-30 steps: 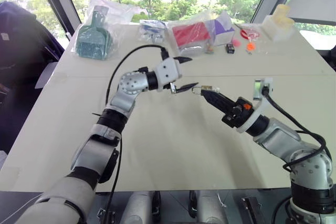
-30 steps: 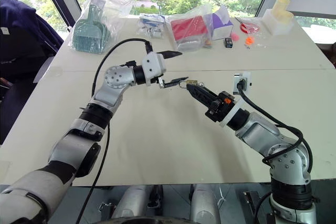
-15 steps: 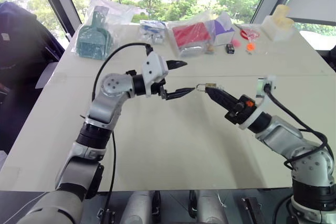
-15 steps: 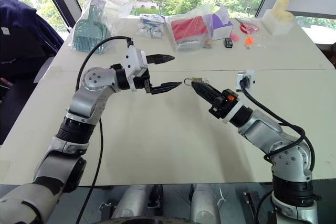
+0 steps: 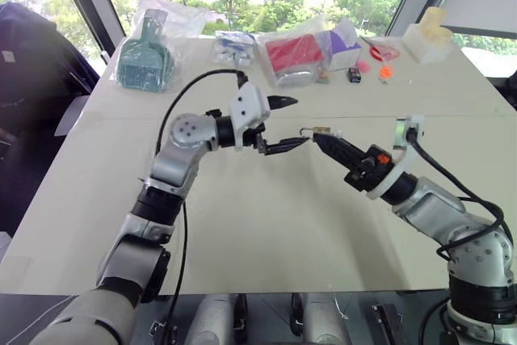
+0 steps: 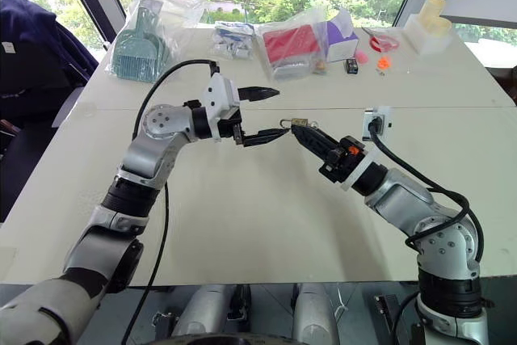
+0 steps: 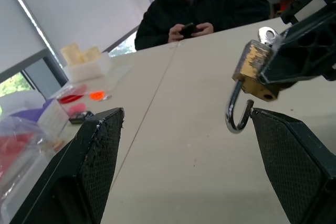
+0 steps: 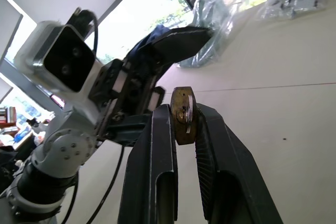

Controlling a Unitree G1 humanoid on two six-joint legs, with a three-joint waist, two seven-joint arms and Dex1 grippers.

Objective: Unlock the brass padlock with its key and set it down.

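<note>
The right gripper (image 8: 181, 129) pinches the brass padlock (image 7: 254, 72) by its body and holds it up over the table (image 5: 266, 224), the key (image 7: 269, 35) seated in it and the shackle swung free, so it looks already unlocked. The left gripper (image 5: 283, 125), fingers spread wide, hangs just beside the shackle, probably after nudging it open.

Both my arms raised over the table, grippers tip to tip.

My left gripper (image 5: 284, 124) points level toward my right side, its two black fingers spread wide with nothing between them. My right gripper (image 5: 320, 139) reaches forward and left, pointing level, fingers pinched together on the brass padlock (image 5: 320, 132), just beside my lower left fingertip (image 5: 297, 143).
</note>
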